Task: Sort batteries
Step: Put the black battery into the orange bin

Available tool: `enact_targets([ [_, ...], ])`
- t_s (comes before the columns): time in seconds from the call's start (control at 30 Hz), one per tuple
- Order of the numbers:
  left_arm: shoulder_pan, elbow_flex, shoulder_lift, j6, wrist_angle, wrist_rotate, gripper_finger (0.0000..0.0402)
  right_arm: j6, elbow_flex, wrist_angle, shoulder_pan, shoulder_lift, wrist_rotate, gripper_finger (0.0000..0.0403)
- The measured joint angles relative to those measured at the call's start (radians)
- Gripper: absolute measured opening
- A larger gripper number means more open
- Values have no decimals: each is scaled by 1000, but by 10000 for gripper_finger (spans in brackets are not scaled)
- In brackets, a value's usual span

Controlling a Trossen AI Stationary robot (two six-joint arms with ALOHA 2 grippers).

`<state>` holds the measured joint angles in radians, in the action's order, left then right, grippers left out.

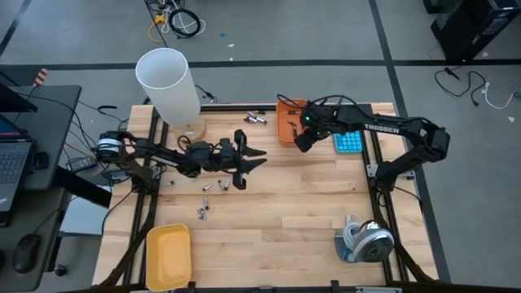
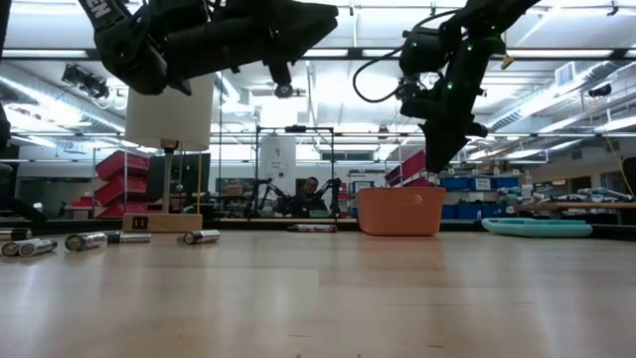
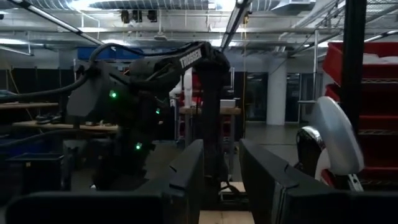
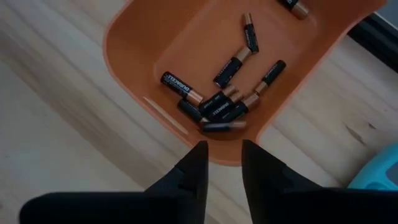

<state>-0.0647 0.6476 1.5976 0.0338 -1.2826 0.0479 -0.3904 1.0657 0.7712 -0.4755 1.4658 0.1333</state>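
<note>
- Right gripper (image 4: 221, 163) hangs over the near rim of the orange bin (image 1: 286, 122), far centre of the table (image 1: 309, 220). Fingers slightly apart, nothing between them.
- Inside the orange bin: dark batteries with copper ends (image 4: 233, 67), about eight showing, most bunched at the end under the gripper, one blurred at the rim.
- Left gripper (image 1: 254, 158) is held level above table centre, pointing right toward the other arm. Fingers (image 3: 189, 171) stand apart with a clear gap; nothing held.
- Loose silvery batteries (image 1: 205, 203) lie scattered on the wood near and left of the left gripper; a few more (image 1: 256, 118) sit far, just left of the orange bin. The low view shows a row of them (image 2: 84, 240) lying on their sides at left.
- Yellow bin (image 1: 168, 255) at the near left corner, well apart from both arms.
- White cylinder (image 1: 168, 85) on a wooden base stands at the far left, beside the left arm.
- Blue tray (image 1: 348, 144) lies right of the orange bin, partly under the right arm.
- Tall object with a rounded silver head at near right.
- Laptop (image 1: 12, 155) and mouse (image 1: 26, 252) on a side desk left of the table.
</note>
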Motion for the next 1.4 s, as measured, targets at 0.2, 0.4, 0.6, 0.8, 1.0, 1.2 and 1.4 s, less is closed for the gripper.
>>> enact_targets([
  [0.2, 0, 0, 0, 26, 62, -124, 103, 34, -1, -1, 5, -24, 0, 90],
  [0.4, -2, 45, 0, 49, 263, -228, 103, 81, -1, -31, 49, -162, 4, 87],
  [0.6, -38, 203, 1, 48, 649, -248, 103, 87, -1, -32, 133, -326, 85, 86],
  [0.8, -114, 403, 1, -45, 1101, -249, 92, 59, -1, 16, 225, -423, 207, 86],
  [1.0, -235, 528, 1, -171, 1392, -245, 71, 46, -1, 50, 278, -439, 267, 86],
  [1.2, -394, 540, 6, -193, 1495, -181, 41, 45, -1, 54, 294, -437, 279, 86],
  [1.4, -518, 540, 46, -192, 1558, -52, 5, 48, -1, 57, 314, -437, 315, 73],
])
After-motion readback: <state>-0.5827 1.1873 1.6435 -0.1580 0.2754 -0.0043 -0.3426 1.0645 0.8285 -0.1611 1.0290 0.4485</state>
